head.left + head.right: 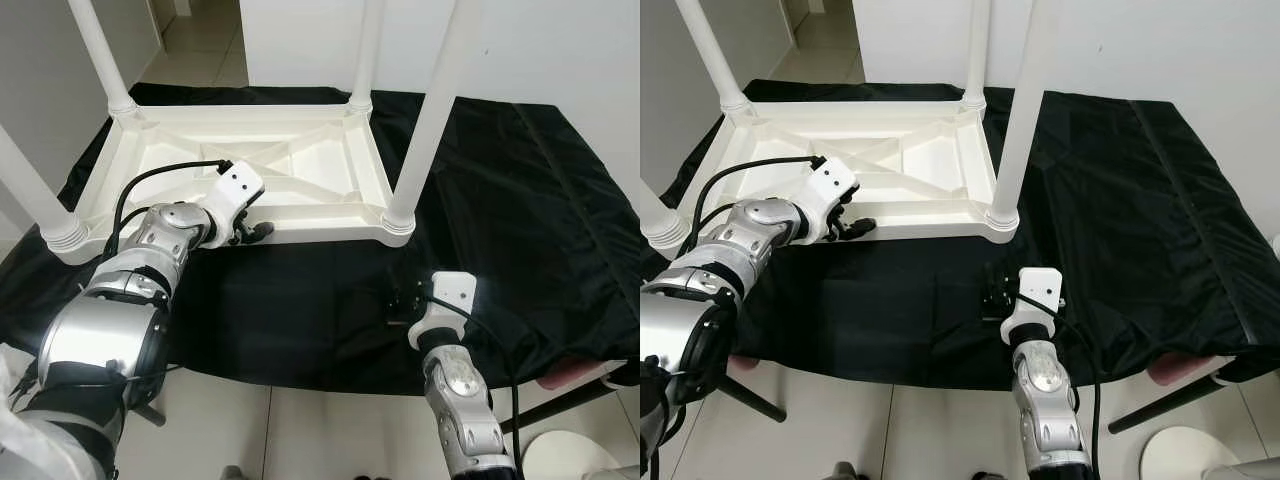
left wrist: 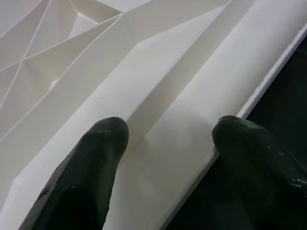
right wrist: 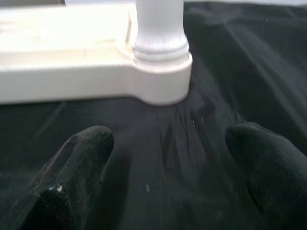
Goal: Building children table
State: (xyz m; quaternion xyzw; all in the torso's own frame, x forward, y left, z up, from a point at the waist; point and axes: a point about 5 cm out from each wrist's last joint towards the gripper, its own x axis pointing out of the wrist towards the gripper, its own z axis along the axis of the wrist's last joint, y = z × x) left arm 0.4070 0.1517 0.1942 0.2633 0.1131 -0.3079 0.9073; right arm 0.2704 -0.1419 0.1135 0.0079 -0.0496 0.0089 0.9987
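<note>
The white plastic children's table [image 1: 300, 160] lies upside down on a black cloth [image 1: 520, 200]. All its legs point up, the near right leg [image 1: 425, 120] standing in its corner socket. My left gripper [image 1: 252, 232] is open at the table's near rim; in the left wrist view one of its fingers [image 2: 91, 158] lies over the white frame and the other over the rim's outer edge. My right gripper [image 1: 405, 305] is open and holds nothing, low over the cloth just in front of the near right leg's base [image 3: 160, 72].
The cloth covers a low platform that ends near me, with tiled floor [image 1: 300, 430] below. A white wall [image 1: 560, 50] stands behind on the right. A round white object [image 1: 565, 455] sits on the floor at the lower right.
</note>
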